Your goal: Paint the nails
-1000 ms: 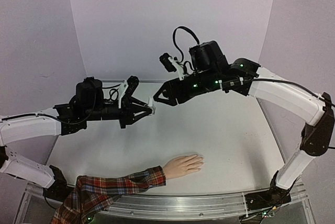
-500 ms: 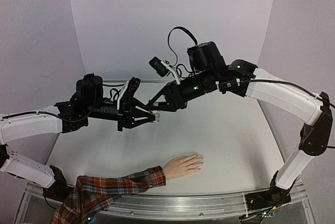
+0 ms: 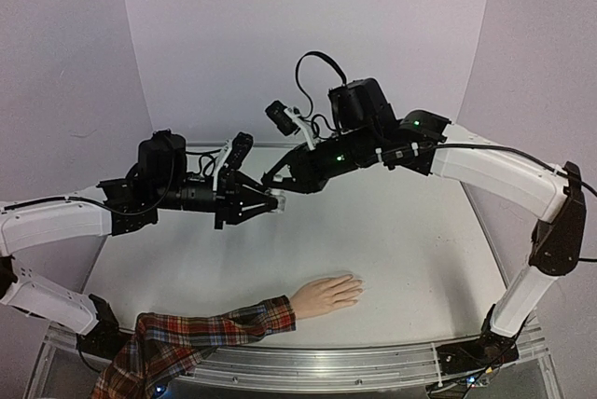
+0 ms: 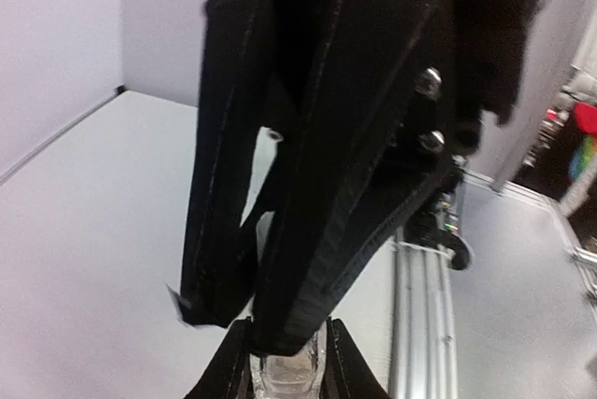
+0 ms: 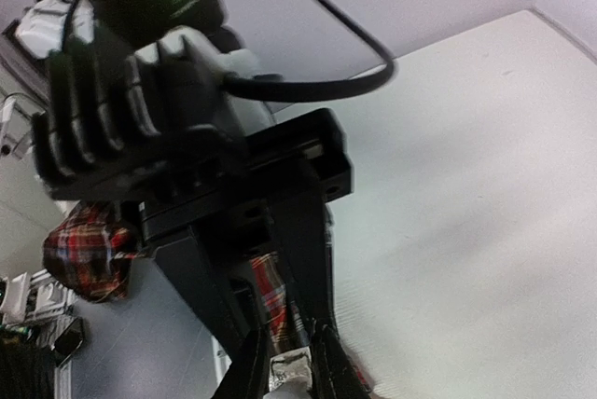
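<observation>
- The left tool (image 3: 270, 201) is held up over the far middle of the table (image 3: 410, 231), reaching in from the left. Its fingers are narrow, clamped on a small clear bottle (image 4: 284, 373).
- The right tool (image 3: 280, 185) reaches in from the right and meets the left one tip to tip. Its jaws are pinched in on the bottle's white cap (image 5: 291, 371).
- In the left wrist view, the right tool's black fingers come down onto the top of the bottle, which sits between the left tool's own fingers.
- The pale mannequin hand (image 3: 326, 294) lies flat on the near part of the table with its fingers pointing right. It is below both tools and well apart from them.
- The nails (image 3: 356, 289) are at the tips of those fingers, too small to tell from the skin in the top view.
- A red plaid sleeve (image 3: 201, 332) runs from the wrist toward the near left edge of the table.
</observation>
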`<state>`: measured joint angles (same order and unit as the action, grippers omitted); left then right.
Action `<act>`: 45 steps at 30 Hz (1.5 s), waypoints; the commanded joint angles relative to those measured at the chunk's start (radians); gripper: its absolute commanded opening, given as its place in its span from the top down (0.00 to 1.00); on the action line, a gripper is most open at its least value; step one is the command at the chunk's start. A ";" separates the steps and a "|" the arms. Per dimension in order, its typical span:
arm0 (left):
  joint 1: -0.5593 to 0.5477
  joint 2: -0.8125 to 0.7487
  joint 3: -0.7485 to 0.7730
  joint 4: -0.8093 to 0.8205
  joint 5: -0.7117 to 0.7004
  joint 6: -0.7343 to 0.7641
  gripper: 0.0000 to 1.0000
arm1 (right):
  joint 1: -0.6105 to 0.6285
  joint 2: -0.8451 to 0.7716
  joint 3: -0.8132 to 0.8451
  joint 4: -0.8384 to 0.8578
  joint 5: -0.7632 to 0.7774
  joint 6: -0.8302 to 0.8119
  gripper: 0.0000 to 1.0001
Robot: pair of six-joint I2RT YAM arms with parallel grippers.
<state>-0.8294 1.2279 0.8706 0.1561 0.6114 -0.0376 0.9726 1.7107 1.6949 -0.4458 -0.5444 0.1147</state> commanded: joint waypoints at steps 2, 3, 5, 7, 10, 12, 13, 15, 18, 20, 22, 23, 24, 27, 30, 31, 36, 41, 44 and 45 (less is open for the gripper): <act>0.007 0.114 0.145 0.018 -0.751 -0.117 1.00 | 0.116 0.027 0.016 -0.001 0.827 0.287 1.00; 0.007 0.146 0.178 -0.018 -0.811 -0.125 1.00 | 0.131 0.040 0.028 -0.023 0.920 0.374 1.00; 0.007 0.195 0.236 -0.075 -0.822 -0.118 1.00 | 0.148 0.056 0.042 -0.038 0.995 0.446 1.00; 0.007 0.214 0.254 -0.085 -0.766 -0.109 1.00 | 0.155 0.075 0.068 -0.055 1.020 0.466 1.00; 0.007 0.192 0.212 -0.034 -0.667 -0.083 1.00 | 0.153 0.065 0.074 -0.056 0.991 0.432 1.00; 0.007 0.161 0.168 0.002 -0.608 -0.056 1.00 | 0.144 0.043 0.064 -0.050 0.940 0.389 0.98; 0.007 0.144 0.146 0.016 -0.565 -0.044 1.00 | 0.136 0.029 0.059 -0.046 0.888 0.364 0.92; 0.007 0.108 0.101 0.038 -0.500 -0.025 1.00 | 0.118 0.003 0.047 -0.037 0.773 0.296 0.77; 0.007 0.063 0.052 0.054 -0.372 0.001 1.00 | 0.088 -0.039 0.012 -0.017 0.587 0.218 0.52; 0.007 0.038 0.028 0.061 -0.277 0.015 1.00 | 0.060 -0.063 -0.020 0.000 0.398 0.176 0.47; 0.007 0.022 0.016 0.065 -0.188 0.027 1.00 | 0.038 -0.082 -0.051 0.020 0.256 0.137 0.45; 0.006 0.015 0.013 0.065 -0.132 0.032 1.00 | 0.031 -0.090 -0.065 0.030 0.194 0.122 0.43; 0.007 0.009 0.009 0.068 -0.072 0.035 1.00 | 0.025 -0.094 -0.072 0.035 0.131 0.102 0.43; 0.007 0.001 0.008 0.076 0.091 0.036 1.00 | 0.016 -0.093 -0.073 0.036 -0.034 0.053 0.44; 0.007 -0.003 0.015 0.077 0.167 0.035 1.00 | 0.016 -0.080 -0.064 0.035 -0.119 0.031 0.47; 0.007 -0.003 0.017 0.078 0.189 0.034 1.00 | 0.016 -0.079 -0.065 0.035 -0.133 0.024 0.49; 0.007 0.007 0.036 0.065 0.244 0.031 1.00 | 0.016 -0.084 -0.071 0.035 -0.159 0.010 0.62; 0.007 0.007 0.042 0.064 0.244 0.030 1.00 | 0.017 -0.093 -0.085 0.035 -0.164 0.009 0.84; 0.007 0.002 0.042 0.073 0.229 0.023 1.00 | 0.017 -0.089 -0.095 0.035 -0.157 0.015 0.80; 0.007 0.001 0.042 0.079 0.222 0.019 1.00 | 0.017 -0.088 -0.099 0.035 -0.153 0.017 0.80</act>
<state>-0.8257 1.2556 0.8730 0.1733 0.8397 -0.0223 0.9821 1.6344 1.6135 -0.4308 -0.6551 0.1320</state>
